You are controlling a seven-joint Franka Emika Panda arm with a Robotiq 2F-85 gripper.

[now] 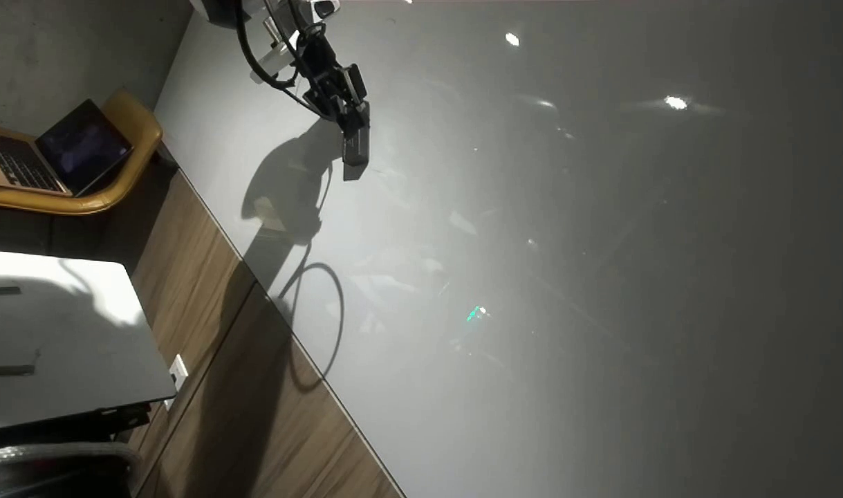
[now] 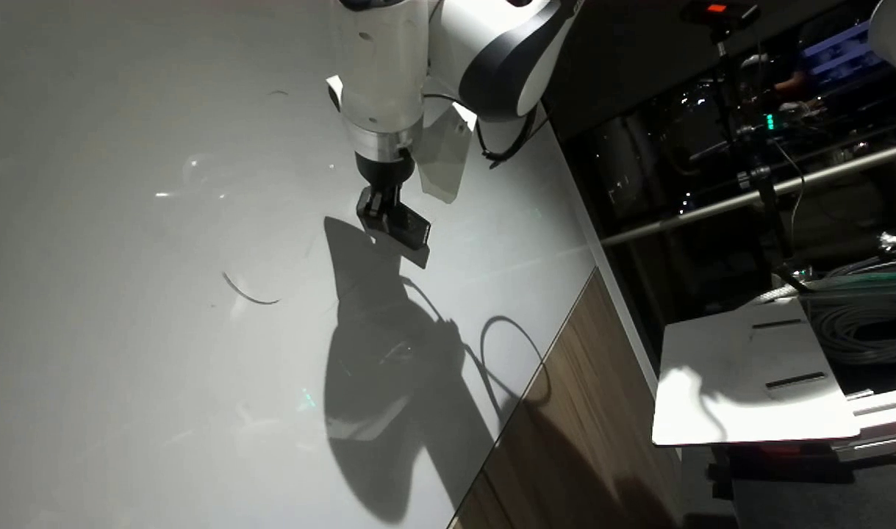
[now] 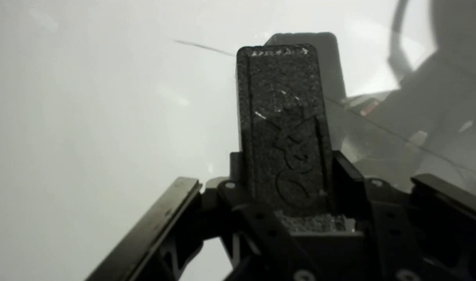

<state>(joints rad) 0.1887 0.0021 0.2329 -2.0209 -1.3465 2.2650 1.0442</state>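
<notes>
Between the jaws: one dark block (image 3: 282,117) (felt-looking, could be an eraser), long end sticking out past the fingertips.
Gripper (image 3: 288,171): one, clamped on the block, a finger against each flank.
Step in hand: my read, block gripped and held up close to the surface it faces.
Next move: probably calls for a firm clamp and the block's face kept square to that surface; light pressure if they meet.
Glossy white surface (image 3: 105,128): one, just behind the block as seen from the jaws; touching or small gap, can't tell.
Thin line (image 3: 204,47): one, ahead of the fingertips, by the block's far end, wrist view.
Dark curve (image 2: 243,295): one clear one, off to the side of the jaws in an exterior view; same mark as the thin line or not, can't tell.
Wood panelling (image 1: 255,387): past the surface's edge, well apart from the jaws.
Slotted plate (image 1: 68,339): one per exterior view, two slots apiece, well away from the jaws; same plate or two, unclear.
Laptop (image 1: 82,149): one, lid up, on one tan chair (image 1: 141,128), well apart from the jaws.
</notes>
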